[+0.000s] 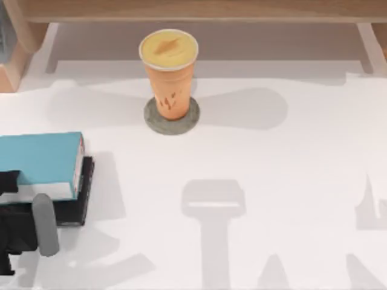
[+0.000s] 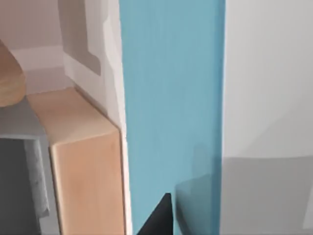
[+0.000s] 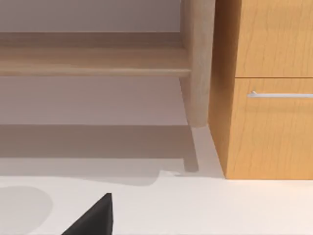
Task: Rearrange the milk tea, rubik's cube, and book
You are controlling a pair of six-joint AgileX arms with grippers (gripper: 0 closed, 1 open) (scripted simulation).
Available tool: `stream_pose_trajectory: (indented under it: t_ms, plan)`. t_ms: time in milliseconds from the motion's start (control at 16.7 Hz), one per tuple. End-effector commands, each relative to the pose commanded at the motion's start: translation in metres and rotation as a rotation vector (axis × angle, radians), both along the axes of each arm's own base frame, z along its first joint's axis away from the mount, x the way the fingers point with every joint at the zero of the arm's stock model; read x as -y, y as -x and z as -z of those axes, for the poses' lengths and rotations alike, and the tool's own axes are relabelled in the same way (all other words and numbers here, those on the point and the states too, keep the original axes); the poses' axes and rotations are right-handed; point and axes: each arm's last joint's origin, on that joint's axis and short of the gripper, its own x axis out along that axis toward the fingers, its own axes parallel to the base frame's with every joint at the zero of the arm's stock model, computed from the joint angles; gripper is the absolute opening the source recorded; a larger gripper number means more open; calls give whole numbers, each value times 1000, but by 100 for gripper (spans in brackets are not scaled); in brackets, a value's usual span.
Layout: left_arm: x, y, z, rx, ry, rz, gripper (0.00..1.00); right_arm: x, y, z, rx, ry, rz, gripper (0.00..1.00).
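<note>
Milk tea [image 1: 169, 72] standing upright on grey coaster [image 1: 172, 116] at table's far middle — looking placed. Blue book [image 1: 40, 158] lying on black book [image 1: 80, 196] at left edge, left gripper [image 1: 24, 226] working beside it; fingers' state cannot tell. Cube placement likely remaining — book step judged underway.

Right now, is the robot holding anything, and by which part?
Cannot tell: the left gripper sits at the book's near edge, grip hidden.
</note>
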Motion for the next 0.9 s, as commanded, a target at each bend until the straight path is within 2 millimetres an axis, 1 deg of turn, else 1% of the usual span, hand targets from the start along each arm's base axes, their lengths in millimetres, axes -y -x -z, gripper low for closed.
stream_pose_trajectory:
  t_ms: [720,780,900]
  plan:
    - [0,0,0,0,0,0,98,0,0,0,0,0,0,100]
    - [0,0,0,0,0,0,100,0,0,0,0,0,0,100]
    - [0,0,0,0,0,0,100,0,0,0,0,0,0,100]
